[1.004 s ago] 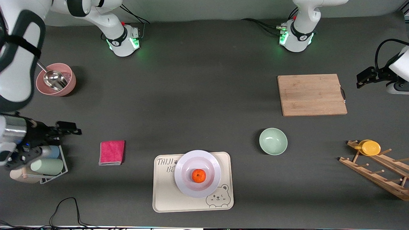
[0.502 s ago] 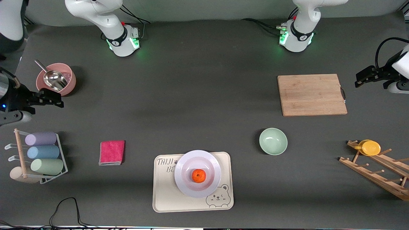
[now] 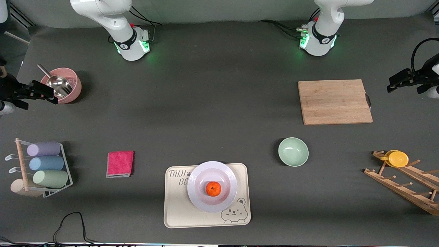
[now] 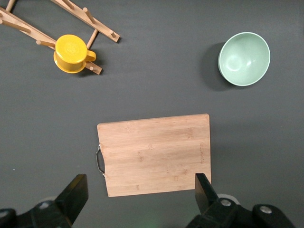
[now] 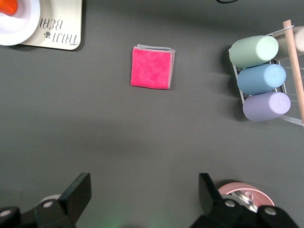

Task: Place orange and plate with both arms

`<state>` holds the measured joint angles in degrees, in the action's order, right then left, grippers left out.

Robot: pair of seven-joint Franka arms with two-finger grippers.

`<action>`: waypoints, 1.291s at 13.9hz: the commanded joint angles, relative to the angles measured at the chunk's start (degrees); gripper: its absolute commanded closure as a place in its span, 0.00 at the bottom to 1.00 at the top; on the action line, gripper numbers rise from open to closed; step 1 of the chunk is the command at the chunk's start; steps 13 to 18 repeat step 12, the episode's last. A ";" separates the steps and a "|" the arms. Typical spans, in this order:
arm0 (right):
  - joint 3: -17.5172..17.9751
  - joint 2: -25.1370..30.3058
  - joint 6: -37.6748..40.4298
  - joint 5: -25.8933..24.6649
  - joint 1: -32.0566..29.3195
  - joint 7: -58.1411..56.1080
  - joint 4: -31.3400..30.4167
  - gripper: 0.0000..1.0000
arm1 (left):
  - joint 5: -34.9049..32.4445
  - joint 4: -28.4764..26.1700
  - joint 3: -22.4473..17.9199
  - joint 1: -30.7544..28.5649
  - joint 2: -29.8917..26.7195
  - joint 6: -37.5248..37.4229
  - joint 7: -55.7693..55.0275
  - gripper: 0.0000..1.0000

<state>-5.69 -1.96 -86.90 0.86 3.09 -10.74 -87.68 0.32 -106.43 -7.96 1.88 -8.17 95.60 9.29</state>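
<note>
The orange (image 3: pixel 213 188) sits in the middle of the white plate (image 3: pixel 198 190), which rests on the cream bear tray (image 3: pixel 175 212) near the front camera. A slice of the orange (image 5: pixel 7 5) and the plate (image 5: pixel 23 28) shows at the edge of the right wrist view. My right gripper (image 3: pixel 46 93) is open and empty, high beside the pink bowl at the right arm's end; its fingers (image 5: pixel 78 190) stand wide apart. My left gripper (image 3: pixel 398 80) is open and empty, high by the cutting board's handle end; its fingers (image 4: pixel 76 190) stand wide apart.
A wooden cutting board (image 3: pixel 334 101) and a mint-green bowl (image 3: pixel 293 151) lie toward the left arm's end, with a wooden rack (image 3: pixel 408 185) holding a yellow cup (image 3: pixel 397 158). A pink bowl with a scoop (image 3: pixel 61 85), a cup rack (image 3: pixel 41 168) and a pink cloth (image 3: pixel 120 163) are toward the right arm's end.
My right arm has swung up and away from the cup rack to beside the pink bowl. My left gripper has drawn back slightly toward the table's end. The orange and plate have not moved.
</note>
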 commanded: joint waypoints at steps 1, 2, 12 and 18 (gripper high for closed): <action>1.03 0.82 -1.08 -1.56 -0.19 2.30 0.48 0.00 | 0.91 1.58 -0.30 0.32 0.08 -1.73 1.09 0.00; 1.03 0.64 -0.30 -1.91 -0.19 2.47 1.28 0.00 | 0.83 1.67 -0.30 0.32 0.26 -1.38 1.09 0.00; 1.03 -2.43 1.90 -2.09 -0.01 4.58 4.19 0.00 | 0.83 1.67 -0.30 0.32 0.78 -1.03 1.00 0.00; 1.03 -2.43 1.90 -2.09 -0.01 4.58 4.19 0.00 | 0.83 1.67 -0.30 0.32 0.78 -1.03 1.00 0.00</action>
